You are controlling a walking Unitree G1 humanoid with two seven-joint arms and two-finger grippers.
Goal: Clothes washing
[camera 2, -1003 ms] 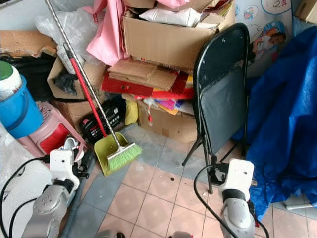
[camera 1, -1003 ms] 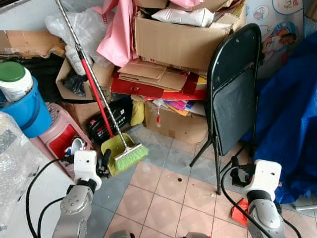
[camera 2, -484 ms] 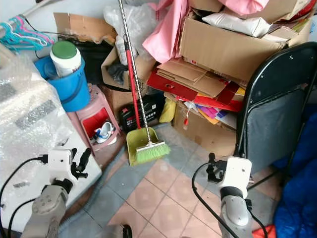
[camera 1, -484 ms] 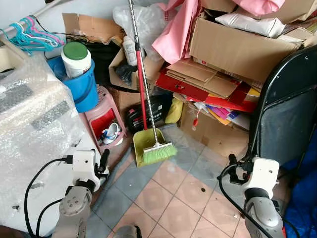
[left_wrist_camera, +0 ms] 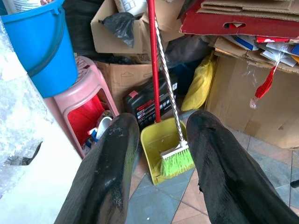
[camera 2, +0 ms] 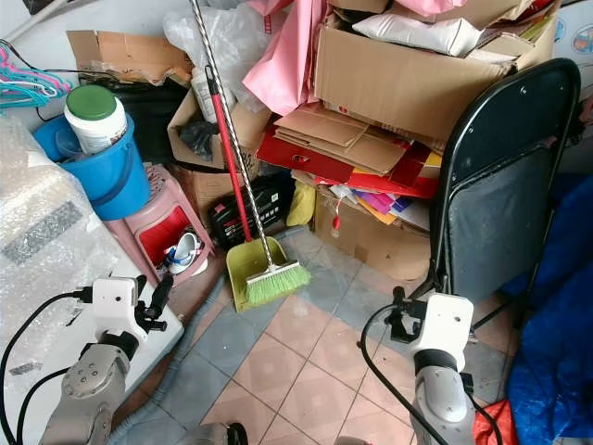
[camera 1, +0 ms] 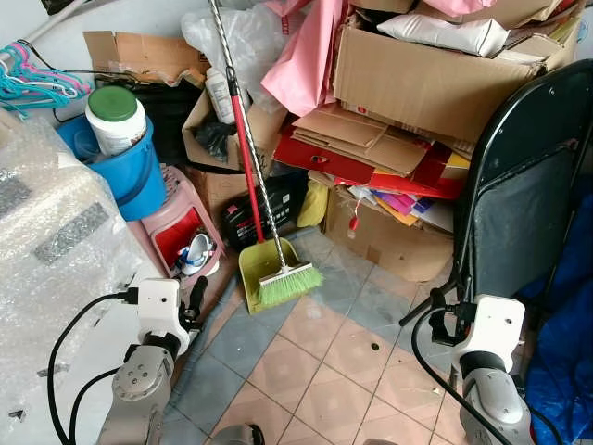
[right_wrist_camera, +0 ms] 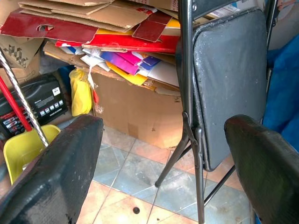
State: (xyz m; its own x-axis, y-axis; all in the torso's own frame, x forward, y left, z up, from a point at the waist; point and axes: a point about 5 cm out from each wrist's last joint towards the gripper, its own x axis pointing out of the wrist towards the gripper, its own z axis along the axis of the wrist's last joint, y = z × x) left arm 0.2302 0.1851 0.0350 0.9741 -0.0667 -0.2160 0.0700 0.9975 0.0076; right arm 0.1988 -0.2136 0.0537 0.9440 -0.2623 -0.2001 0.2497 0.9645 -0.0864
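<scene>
Leftward, the bubble-wrapped white appliance [camera 1: 56,250], likely the washer, is the biggest thing and lies beside the left gripper [left_wrist_camera: 159,154], nearer that arm. Next, a black folding chair [camera 1: 523,204] stands by the right gripper [right_wrist_camera: 161,154]. Both grippers' fingers are spread and empty. No clothes can be picked out.

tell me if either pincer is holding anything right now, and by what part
Nothing is held. The left pincer and right pincer are both open, with bare space between their black fingers.
</scene>
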